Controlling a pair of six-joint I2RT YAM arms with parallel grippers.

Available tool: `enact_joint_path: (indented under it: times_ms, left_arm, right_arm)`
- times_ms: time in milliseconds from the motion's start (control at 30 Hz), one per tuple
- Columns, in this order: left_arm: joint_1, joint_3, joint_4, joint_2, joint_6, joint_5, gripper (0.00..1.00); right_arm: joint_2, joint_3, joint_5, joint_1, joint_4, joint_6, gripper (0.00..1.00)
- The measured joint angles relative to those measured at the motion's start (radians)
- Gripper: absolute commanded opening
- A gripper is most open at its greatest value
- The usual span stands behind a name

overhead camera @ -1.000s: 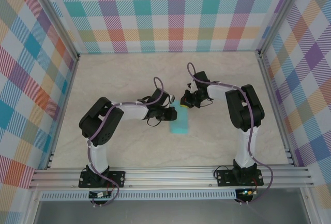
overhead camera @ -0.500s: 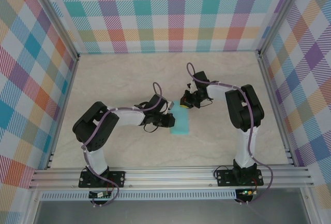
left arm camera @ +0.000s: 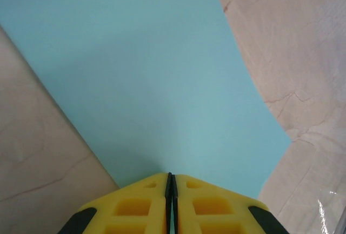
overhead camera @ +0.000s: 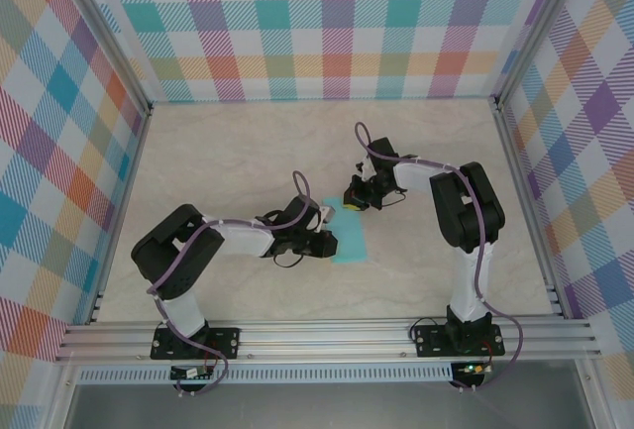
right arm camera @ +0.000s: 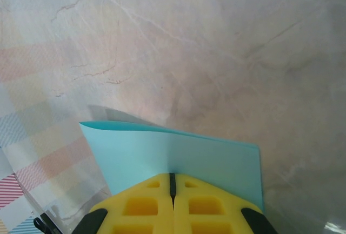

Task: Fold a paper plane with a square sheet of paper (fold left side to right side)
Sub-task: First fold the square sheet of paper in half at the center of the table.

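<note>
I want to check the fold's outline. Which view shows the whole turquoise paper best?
Top external: the turquoise paper is small there, but nearly its whole outline shows. The left wrist view gives a close-up cropped at the top. The right wrist view catches a narrow strip with a lifted edge.

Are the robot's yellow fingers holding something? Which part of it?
Only the right gripper seems to pinch the turquoise paper: the left gripper just rests at its left edge, the right gripper holds its far edge, which is lifted a little.

— How was your light?
— Bright and even; only faint, soft shadows lay on the surface (overhead camera: 248, 152).
— And your wrist views?
— Sharp, though you had sheen at the lower corners.
</note>
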Motion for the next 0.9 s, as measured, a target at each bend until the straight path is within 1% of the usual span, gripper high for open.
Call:
enact_joint_path:
  times_ms: [233, 500, 600, 733, 800, 900]
  left_arm:
    - [-0.060, -0.035, -0.005, -0.035, -0.022, -0.014, 0.12]
    - [-0.093, -0.073, -0.035, -0.080, -0.043, -0.009, 0.12]
    - [-0.098, -0.093, -0.093, -0.125, -0.048, -0.006, 0.11]
    - [-0.047, -0.097, -0.167, -0.223, -0.051, 0.021, 0.12]
    - [0.018, -0.082, -0.177, -0.267, -0.053, 0.045, 0.12]
    - [0.112, -0.007, -0.194, -0.260, -0.051, 0.074, 0.12]
  right_arm:
    - [0.000, 0.003, -0.004, 0.001, -0.015, 0.000, 0.00]
    - [0.002, 0.006, -0.003, 0.002, -0.019, 0.000, 0.00]
    - [0.002, 0.007, -0.003, 0.002, -0.019, -0.002, 0.00]
    - [0.002, 0.008, -0.003, 0.003, -0.021, -0.016, 0.00]
    - [0.002, 0.008, -0.003, 0.003, -0.022, -0.021, 0.00]
    - [0.002, 0.008, -0.003, 0.003, -0.023, -0.023, 0.00]
